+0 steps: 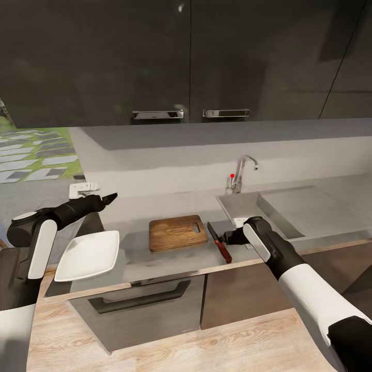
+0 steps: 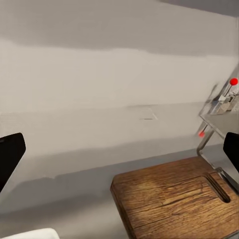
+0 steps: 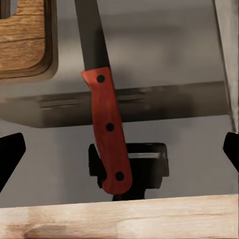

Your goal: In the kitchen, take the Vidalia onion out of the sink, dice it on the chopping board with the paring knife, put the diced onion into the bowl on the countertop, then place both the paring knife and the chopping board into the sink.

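The dark brown chopping board [image 1: 177,232] [image 2: 174,199] lies bare on the grey countertop [image 1: 134,217]. Just right of it lies the paring knife [image 1: 219,243] [image 3: 105,124], blade toward the wall, its red handle ending just short of the counter's front edge. My right gripper [image 1: 223,239] [image 3: 119,152] hovers over the handle, open, with one finger on each side and apart from it. My left gripper [image 1: 109,198] [image 2: 119,154] is open and empty, raised above the counter left of the board. The white bowl [image 1: 88,254] sits at the counter's left end. Behind my right wrist is the sink [image 1: 235,204].
The chrome tap [image 1: 244,170] with its red-tipped lever [image 2: 233,81] stands behind the basin, and the drainboard [image 1: 305,209] runs to the right. Black upper cabinets [image 1: 186,57] hang overhead. An oven with a dark handle [image 1: 139,299] [image 3: 130,164] sits below the counter edge.
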You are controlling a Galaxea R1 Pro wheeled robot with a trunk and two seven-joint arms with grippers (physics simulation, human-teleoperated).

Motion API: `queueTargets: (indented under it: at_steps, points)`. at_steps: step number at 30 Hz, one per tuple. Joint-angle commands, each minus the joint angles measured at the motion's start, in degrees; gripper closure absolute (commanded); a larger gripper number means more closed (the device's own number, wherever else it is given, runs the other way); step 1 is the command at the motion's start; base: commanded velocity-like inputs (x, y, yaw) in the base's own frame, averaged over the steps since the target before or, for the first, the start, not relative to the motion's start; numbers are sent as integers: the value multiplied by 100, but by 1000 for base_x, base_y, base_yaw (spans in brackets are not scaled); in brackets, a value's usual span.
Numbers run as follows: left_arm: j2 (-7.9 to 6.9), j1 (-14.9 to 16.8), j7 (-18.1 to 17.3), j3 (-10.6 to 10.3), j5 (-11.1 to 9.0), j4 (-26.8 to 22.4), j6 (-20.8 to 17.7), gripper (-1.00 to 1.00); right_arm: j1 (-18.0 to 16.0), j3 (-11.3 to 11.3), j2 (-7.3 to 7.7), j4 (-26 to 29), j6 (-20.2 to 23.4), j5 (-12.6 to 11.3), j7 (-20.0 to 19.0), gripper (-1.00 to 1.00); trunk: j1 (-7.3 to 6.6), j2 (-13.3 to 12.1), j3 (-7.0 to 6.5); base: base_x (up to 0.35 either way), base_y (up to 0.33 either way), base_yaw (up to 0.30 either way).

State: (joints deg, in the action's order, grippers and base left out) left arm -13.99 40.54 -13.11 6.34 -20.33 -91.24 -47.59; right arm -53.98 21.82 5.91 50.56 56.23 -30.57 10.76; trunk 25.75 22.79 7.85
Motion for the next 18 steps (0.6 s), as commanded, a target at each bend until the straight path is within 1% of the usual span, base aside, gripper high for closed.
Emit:
queueTargets:
  at_steps: [1,2,7,8,12,18]
  points:
    - [-1,5,-34,8,13,-5,-31,-100,-7,24,5,6,11,-64,146,-100,4,13,13,0,0,0]
    - [0,5,-34,8,12,-3,-31,-100,-7,24,3,6,11,-64,193,-100,4,13,13,0,0,0]
    - [0,5,-34,8,13,-4,-31,-100,-7,25,-21,6,9,-63,686,-100,4,13,13,0,0,0]
    - [0,6,-33,8,12,-3,-31,-100,-7,30,-50,6,5,-63,859,-100,4,13,13,0,0,0]
    - [1,3,-33,8,13,-3,-31,-100,-7,33,-97,6,-4,-63,957,-100,4,13,13,0,0,0]
    - [-3,3,-31,8,19,-6,-31,-100,-7,40,-115,6,-6,-63,978,-100,4,13,13,1,0,0]
